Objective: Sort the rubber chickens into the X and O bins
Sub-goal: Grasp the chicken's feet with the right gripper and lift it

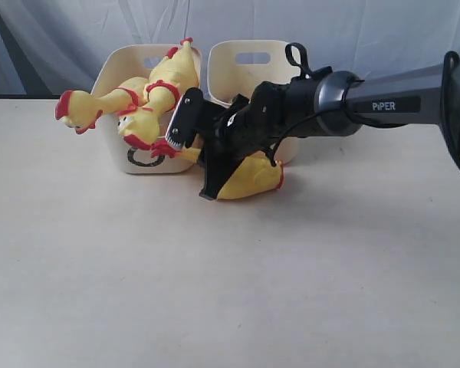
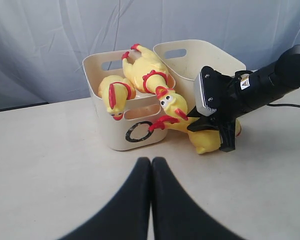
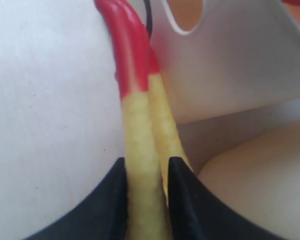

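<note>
Just beside the O bin (image 1: 116,149), on the surface (image 1: 215,291), a chicken (image 1: 249,180) lies lengthwise, feet toward that bin. The right gripper (image 3: 146,172) pinches its legs (image 3: 140,125). The left gripper (image 2: 151,164), pressed together, sits well away from the bin, so the right arm is nearer.

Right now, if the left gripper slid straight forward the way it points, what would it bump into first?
Most likely the front wall of the O bin. The bare table between it and the left gripper looks free, though depth is hard to judge.
</note>
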